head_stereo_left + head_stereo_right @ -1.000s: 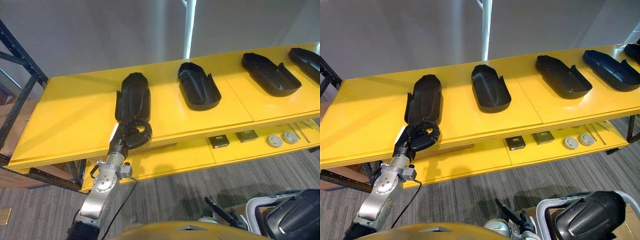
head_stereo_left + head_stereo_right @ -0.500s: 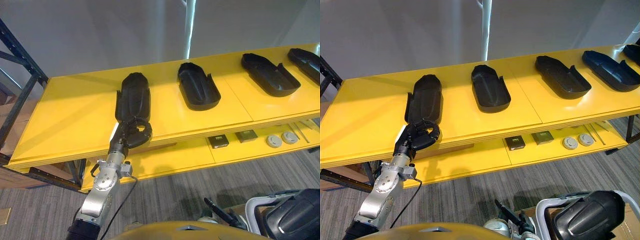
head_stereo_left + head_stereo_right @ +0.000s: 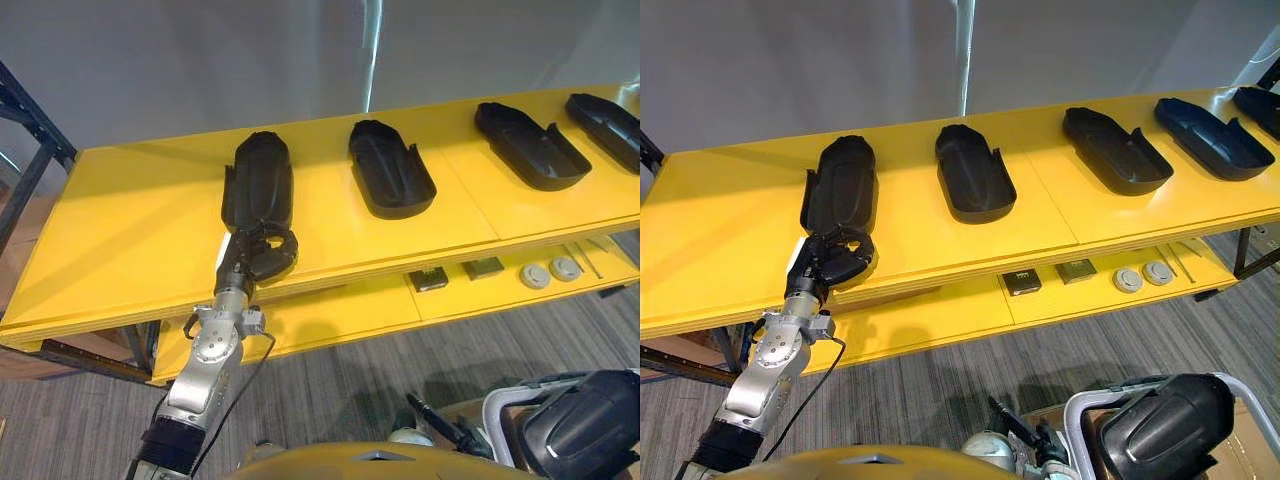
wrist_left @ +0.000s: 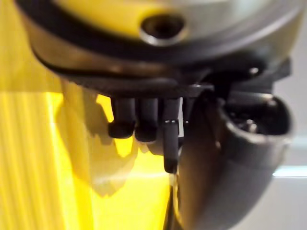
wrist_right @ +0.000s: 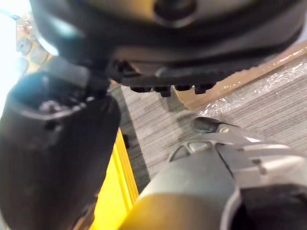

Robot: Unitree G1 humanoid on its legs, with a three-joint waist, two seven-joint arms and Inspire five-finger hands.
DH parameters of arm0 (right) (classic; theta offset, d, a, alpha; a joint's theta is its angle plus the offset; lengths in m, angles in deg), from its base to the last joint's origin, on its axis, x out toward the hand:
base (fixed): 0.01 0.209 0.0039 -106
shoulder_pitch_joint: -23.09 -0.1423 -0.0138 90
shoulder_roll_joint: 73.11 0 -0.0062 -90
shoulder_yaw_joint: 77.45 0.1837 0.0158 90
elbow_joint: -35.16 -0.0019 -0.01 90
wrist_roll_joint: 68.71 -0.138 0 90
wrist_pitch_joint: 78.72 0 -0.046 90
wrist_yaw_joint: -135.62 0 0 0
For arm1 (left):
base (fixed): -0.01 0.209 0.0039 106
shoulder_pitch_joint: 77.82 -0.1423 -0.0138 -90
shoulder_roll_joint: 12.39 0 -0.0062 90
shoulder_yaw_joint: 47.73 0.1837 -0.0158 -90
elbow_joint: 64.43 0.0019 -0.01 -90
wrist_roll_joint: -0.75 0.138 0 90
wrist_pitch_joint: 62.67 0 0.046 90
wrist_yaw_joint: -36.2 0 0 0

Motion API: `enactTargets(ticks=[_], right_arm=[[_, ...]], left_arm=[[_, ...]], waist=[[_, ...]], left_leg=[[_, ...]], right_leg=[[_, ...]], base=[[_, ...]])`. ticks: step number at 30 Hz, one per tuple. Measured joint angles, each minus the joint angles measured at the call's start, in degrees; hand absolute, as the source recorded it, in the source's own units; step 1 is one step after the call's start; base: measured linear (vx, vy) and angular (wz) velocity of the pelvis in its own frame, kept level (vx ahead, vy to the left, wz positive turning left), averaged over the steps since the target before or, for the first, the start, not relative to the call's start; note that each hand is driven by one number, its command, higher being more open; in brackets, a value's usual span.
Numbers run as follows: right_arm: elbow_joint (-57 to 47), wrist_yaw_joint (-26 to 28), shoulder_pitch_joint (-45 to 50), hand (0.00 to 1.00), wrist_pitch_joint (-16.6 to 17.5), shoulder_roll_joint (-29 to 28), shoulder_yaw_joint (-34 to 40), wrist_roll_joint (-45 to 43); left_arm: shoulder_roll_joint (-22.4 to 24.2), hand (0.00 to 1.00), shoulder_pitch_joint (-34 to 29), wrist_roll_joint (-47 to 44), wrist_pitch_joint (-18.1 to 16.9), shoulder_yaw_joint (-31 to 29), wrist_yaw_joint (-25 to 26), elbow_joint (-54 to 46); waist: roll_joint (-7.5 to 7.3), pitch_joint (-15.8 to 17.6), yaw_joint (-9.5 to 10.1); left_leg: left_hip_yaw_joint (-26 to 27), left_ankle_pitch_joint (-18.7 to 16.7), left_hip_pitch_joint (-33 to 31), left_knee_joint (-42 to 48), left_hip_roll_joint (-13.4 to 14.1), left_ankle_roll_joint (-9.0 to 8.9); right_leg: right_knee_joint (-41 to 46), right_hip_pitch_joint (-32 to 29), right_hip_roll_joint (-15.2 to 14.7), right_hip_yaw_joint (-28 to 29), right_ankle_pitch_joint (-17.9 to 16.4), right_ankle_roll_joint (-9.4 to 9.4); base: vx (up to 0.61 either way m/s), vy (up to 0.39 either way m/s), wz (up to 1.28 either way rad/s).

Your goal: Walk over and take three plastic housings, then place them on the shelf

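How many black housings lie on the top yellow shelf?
5 housings, from the left: first, second, third, fourth, fifth cut by the right edge; more may lie beyond.

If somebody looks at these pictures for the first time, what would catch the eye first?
The bright yellow shelf stands out most, with a row of black plastic housings lying across its top board. At the shelf's front edge, the left robot hand is curled on the near end of the leftmost plastic housing.
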Motion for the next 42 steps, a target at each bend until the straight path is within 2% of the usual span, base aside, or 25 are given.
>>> enactTargets(ticks=[7, 10, 13, 14, 16, 20, 23, 26, 30, 36, 40, 42], right_arm=[[0.0, 0.0, 0.1, 1.00, 0.0, 0.0, -0.1, 0.0], [0.2, 0.0, 0.2, 1.00, 0.0, 0.0, 0.6, 0.0], [1.1, 0.0, 0.1, 1.00, 0.1, 0.0, 2.8, 0.0], [1.3, 0.1, 0.1, 1.00, 0.2, 0.0, 3.1, 0.0], [1.6, 0.1, 0.0, 1.00, 0.3, 0.1, 3.6, 0.1], [2.6, -0.1, 0.3, 1.00, 0.4, 0.1, 3.7, 0.0], [2.9, -0.6, 1.0, 1.00, 0.4, 0.0, 3.7, -0.1], [2.8, -0.7, 0.9, 1.00, 1.6, -0.2, 3.7, -0.2], [2.7, -0.8, 0.2, 1.00, 2.8, -0.7, 3.7, -1.3], [2.8, -0.7, 0.3, 1.00, 4.0, -1.0, 3.6, -1.5], [2.0, -1.7, 0.8, 1.00, 7.2, -1.3, 2.5, -3.5], [0.3, -2.3, 1.5, 1.00, 7.5, -1.6, 1.9, -4.6]], left_arm=[[0.1, 0.00, -0.2, -0.7, -0.1, -0.7, -3.3, 0.0], [0.1, 0.00, -5.5, -10.4, -0.3, -1.0, -12.6, -6.4], [0.2, 0.00, -10.4, -20.5, -3.3, -0.1, -22.2, -13.1], [0.2, 1.00, -10.6, -21.3, -4.0, -0.2, -22.8, -14.1], [1.1, 1.00, -11.4, -21.3, -7.7, -3.1, -23.3, -17.8], [2.2, 1.00, -11.6, -19.0, -12.5, -13.3, -17.0, -22.9], [3.1, 1.00, -11.8, -14.5, -14.5, -18.8, -12.1, -25.6], [3.3, 1.00, -11.8, -13.1, -15.6, -19.4, -8.5, -27.1], [4.4, 1.00, -11.7, -7.5, -16.1, -19.3, -4.1, -27.1], [5.5, 1.00, -11.2, 6.9, -15.8, -17.1, 4.1, -21.8], [5.5, 1.00, -11.0, 8.6, -15.0, -15.8, 9.1, -16.7], [5.5, 1.00, -11.0, 8.3, -15.0, -15.7, 10.6, -15.7]], waist=[[0.09, 0.1, 0.15], [0.38, 0.3, 0.14], [0.89, 0.6, 0.93], [1.02, 0.6, 1.27], [1.58, 0.9, 1.74], [2.85, 0.8, 1.65], [3.42, 0.5, 2.74], [3.46, 0.4, 3.71], [3.01, 0.2, 3.08], [2.57, 0.0, 3.04], [1.77, -0.9, 3.01], [1.28, -1.6, 3.03]], left_leg=[[0.3, -0.9, -0.4, 0.9, 0.1, 0.05], [0.3, -1.0, -0.5, 0.9, 0.1, -0.01], [0.5, -1.4, -0.5, 1.2, 0.1, -0.17], [0.6, -1.5, -0.5, 1.4, 0.1, -0.16], [0.7, -1.8, -0.4, 1.9, 0.2, -0.07], [-0.4, -1.8, 0.0, 1.9, 0.2, -0.06], [-1.4, -1.8, 0.0, 1.8, 0.2, 0.01], [-1.7, -1.6, -0.1, 1.5, 0.2, 0.01], [-1.7, -1.0, 0.1, 0.5, 0.1, -0.06], [-0.5, -1.0, 1.0, -0.1, 0.2, -0.07], [1.0, -1.3, 1.9, -0.3, 0.2, -0.46], [1.7, -1.5, 2.1, -0.3, 0.3, -0.63]], right_leg=[[0.0, -0.1, -0.1, 0.3, -0.4, -0.42], [0.2, -0.3, -0.2, 0.6, -0.1, 0.01], [0.2, -0.3, -0.2, 1.0, -0.2, 0.09], [0.2, -0.2, -0.2, 1.1, -0.2, 0.10], [0.3, -0.1, -0.2, 1.2, -0.3, 0.25], [0.4, 1.2, -0.3, -0.2, -0.7, 0.68], [0.5, 2.0, -0.4, -1.3, -1.1, 0.75], [0.7, 1.9, -0.4, -1.5, -1.2, 0.62], [0.7, 1.7, -0.3, -1.5, -1.2, 0.59], [0.5, 1.7, 0.1, -0.3, -1.2, 0.58], [0.4, 1.6, 0.3, 1.0, -1.2, 0.59], [0.4, 1.2, 0.4, 1.7, -1.2, 0.58]], base=[[0.00, 0.000, -0.03], [0.03, 0.016, 0.00], [0.07, 0.032, -0.02], [0.04, 0.023, -0.05], [0.01, 0.005, -0.02], [0.00, 0.005, 0.13], [0.00, 0.009, 0.17], [0.00, 0.015, 0.06], [0.00, 0.000, 0.00], [0.01, 0.009, -0.08], [0.01, 0.007, -0.15], [0.00, 0.006, -0.18]])
